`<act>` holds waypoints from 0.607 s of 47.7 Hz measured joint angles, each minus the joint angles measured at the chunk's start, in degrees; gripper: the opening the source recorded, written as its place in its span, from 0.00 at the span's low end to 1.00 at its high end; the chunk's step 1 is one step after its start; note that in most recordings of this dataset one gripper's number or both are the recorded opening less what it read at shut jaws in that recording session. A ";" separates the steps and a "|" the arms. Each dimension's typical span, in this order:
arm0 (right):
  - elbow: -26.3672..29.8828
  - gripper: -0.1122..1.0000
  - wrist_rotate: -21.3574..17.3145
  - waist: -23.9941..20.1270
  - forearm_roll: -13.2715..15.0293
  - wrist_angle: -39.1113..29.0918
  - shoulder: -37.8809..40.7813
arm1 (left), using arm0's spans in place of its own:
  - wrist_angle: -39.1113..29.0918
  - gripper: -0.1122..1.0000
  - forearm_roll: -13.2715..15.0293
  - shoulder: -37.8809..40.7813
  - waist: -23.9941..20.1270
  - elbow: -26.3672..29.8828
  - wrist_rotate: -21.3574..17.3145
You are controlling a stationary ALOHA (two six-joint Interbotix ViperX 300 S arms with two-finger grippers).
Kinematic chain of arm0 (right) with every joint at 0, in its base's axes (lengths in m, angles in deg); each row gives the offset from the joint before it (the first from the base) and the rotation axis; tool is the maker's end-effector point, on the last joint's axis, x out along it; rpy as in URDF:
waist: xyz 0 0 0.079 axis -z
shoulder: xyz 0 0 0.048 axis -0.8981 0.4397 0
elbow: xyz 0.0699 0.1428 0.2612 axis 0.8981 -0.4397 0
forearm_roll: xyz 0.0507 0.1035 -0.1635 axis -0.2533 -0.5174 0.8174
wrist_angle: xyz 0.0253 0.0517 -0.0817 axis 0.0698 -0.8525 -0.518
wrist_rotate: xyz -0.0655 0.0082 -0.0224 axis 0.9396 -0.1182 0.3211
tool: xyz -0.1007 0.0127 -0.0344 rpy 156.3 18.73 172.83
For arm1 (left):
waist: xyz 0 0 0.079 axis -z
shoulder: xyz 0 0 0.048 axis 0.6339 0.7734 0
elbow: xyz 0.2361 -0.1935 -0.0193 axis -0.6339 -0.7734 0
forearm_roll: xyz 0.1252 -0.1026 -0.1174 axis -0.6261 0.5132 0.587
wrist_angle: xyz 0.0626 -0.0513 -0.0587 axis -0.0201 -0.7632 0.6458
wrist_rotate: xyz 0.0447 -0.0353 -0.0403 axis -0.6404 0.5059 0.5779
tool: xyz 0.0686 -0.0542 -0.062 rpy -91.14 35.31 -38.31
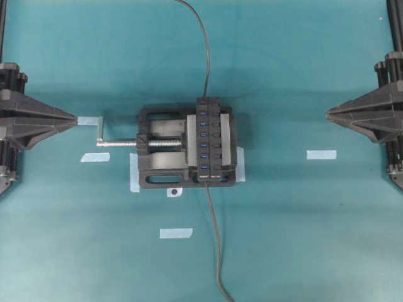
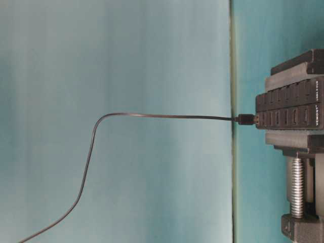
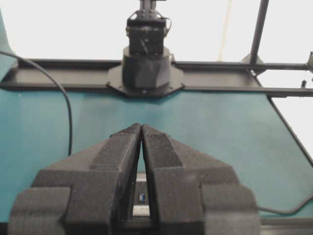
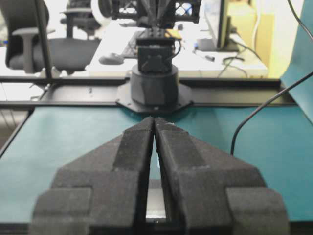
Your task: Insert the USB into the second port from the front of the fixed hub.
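— USB [image 2: 246, 119], where does it sit?
— A small black plug on a thin black cable [image 2: 152, 116], seated at the end of the fixed hub [image 1: 209, 139], a long narrow black bar with blue slots in a row. Which port it sits in I cannot tell.
— What grips the hub?
— A blocky black vise [image 1: 165, 148] with a threaded silver screw, on the smooth teal table [image 1: 302, 239].
— Grippers?
— Left gripper [image 3: 141, 128] and right gripper [image 4: 154, 120]: grainy black wedge fingers slightly open, holding nothing
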 measured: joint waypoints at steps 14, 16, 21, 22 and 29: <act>-0.88 0.09 -2.11 0.44 -3.16 -1.41 0.26 | 0.53 0.10 -0.35 -0.26 0.00 -2.11 0.70; -0.97 0.09 -2.29 0.53 -3.16 -2.02 0.26 | 0.18 0.10 -0.35 -0.18 0.00 -2.11 0.70; -0.88 0.09 -2.64 0.62 -3.25 -4.39 0.44 | -1.23 0.10 -0.44 -0.09 0.00 -2.11 0.70; -0.88 0.09 -2.72 0.70 -3.16 -5.01 0.44 | -1.58 0.10 -0.35 -0.09 0.00 -2.02 0.70; -0.79 0.09 -2.90 1.05 -3.25 -8.88 1.14 | -4.04 0.10 -0.44 0.00 0.00 -1.76 0.70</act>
